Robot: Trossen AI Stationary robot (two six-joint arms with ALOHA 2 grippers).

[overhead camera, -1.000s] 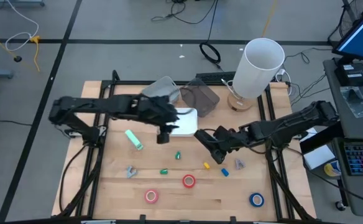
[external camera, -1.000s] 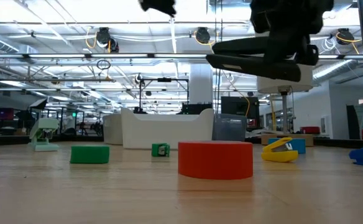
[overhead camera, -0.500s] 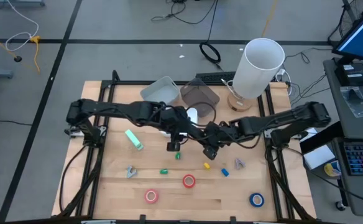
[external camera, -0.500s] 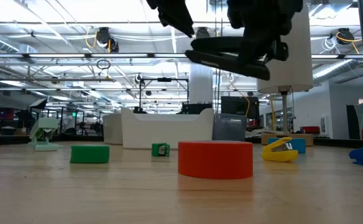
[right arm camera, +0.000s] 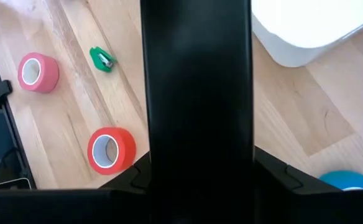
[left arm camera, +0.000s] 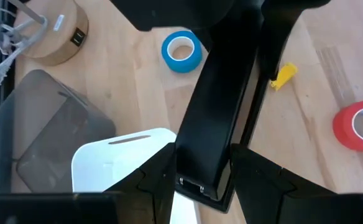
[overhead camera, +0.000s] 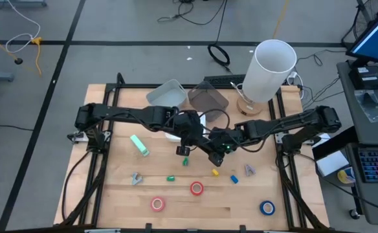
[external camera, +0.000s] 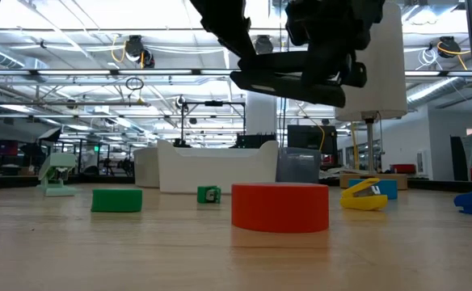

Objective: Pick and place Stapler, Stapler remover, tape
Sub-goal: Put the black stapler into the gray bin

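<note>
Basically the right gripper, with the left gripper at it but still open, clamped the long black stapler mid-air above the white tray; handover step, I judged the left must close next.

Robotics lab, grey floor with cables, ceiling pipes, monitor

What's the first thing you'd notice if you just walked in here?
Over the middle of the table, the right gripper holds a long black stapler up in the air, and the left gripper is right at it too. A big white cylinder stands at the far right corner. Bright tape rolls, pink, red and blue, lie along the near edge.
</note>
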